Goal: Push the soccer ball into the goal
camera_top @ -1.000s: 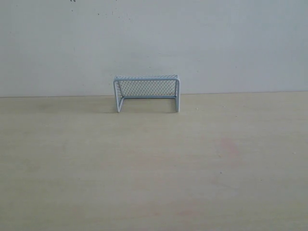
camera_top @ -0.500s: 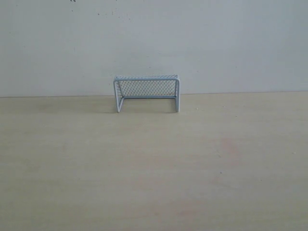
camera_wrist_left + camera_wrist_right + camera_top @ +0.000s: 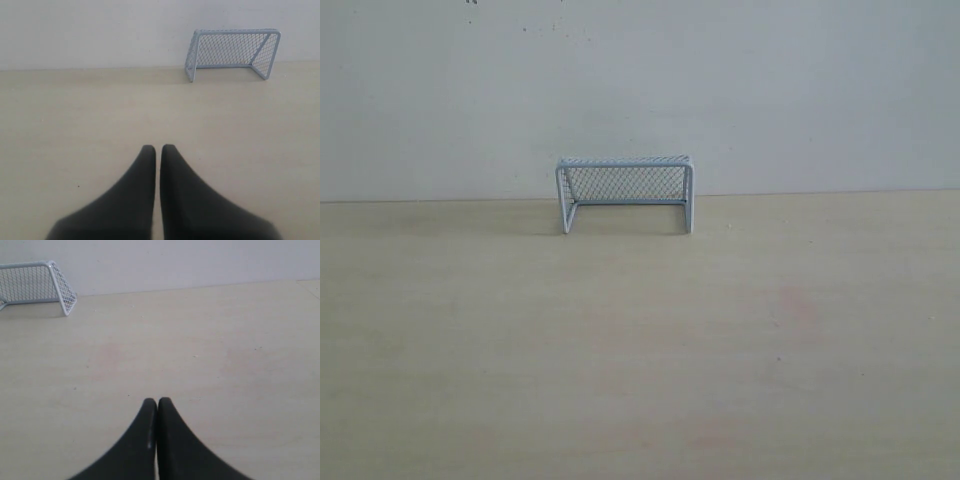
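The goal (image 3: 625, 193), a small white frame with mesh netting, stands at the back of the pale wooden table, close to the wall, its mouth facing the front. It also shows in the left wrist view as the goal (image 3: 232, 52) and partly in the right wrist view as the goal (image 3: 37, 284). The soccer ball is out of view in every frame. My left gripper (image 3: 158, 149) is shut with nothing in it, well above bare table well short of the goal. My right gripper (image 3: 157, 401) is shut and empty too. Neither gripper appears in the exterior view.
A plain grey-white wall (image 3: 640, 90) rises just behind the goal. The wooden tabletop (image 3: 640, 340) stretches from the goal to the front edge, with a faint reddish stain (image 3: 795, 305) to the right of the middle.
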`<state>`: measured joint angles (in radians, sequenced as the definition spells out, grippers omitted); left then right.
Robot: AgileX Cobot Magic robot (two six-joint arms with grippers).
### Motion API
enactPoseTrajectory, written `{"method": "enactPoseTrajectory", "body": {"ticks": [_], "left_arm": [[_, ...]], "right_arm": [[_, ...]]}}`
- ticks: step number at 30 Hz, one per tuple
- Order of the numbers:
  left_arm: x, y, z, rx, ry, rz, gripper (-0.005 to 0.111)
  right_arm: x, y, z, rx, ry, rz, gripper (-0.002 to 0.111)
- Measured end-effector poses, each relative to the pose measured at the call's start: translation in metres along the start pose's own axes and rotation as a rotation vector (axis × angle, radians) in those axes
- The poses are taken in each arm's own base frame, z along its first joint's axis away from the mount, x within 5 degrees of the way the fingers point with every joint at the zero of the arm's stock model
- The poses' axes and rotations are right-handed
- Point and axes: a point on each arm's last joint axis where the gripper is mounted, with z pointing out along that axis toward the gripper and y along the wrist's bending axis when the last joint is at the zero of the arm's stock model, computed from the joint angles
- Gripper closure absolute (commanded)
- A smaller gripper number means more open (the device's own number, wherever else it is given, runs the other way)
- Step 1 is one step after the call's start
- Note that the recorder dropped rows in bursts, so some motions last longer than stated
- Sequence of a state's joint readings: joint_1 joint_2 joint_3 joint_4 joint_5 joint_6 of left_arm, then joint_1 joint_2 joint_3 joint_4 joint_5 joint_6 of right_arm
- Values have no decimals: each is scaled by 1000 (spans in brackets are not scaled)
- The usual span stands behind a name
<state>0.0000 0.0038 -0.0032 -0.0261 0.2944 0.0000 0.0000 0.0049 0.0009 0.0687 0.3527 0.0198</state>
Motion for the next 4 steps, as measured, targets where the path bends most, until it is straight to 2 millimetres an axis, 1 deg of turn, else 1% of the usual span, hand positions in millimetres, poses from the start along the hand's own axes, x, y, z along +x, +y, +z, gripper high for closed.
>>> {"method": "enactPoseTrajectory", "body": {"ticks": [4], "left_arm": [[0, 0, 0, 0, 0, 0, 102]], "right_arm": [[0, 0, 0, 0, 0, 0, 108]]}}
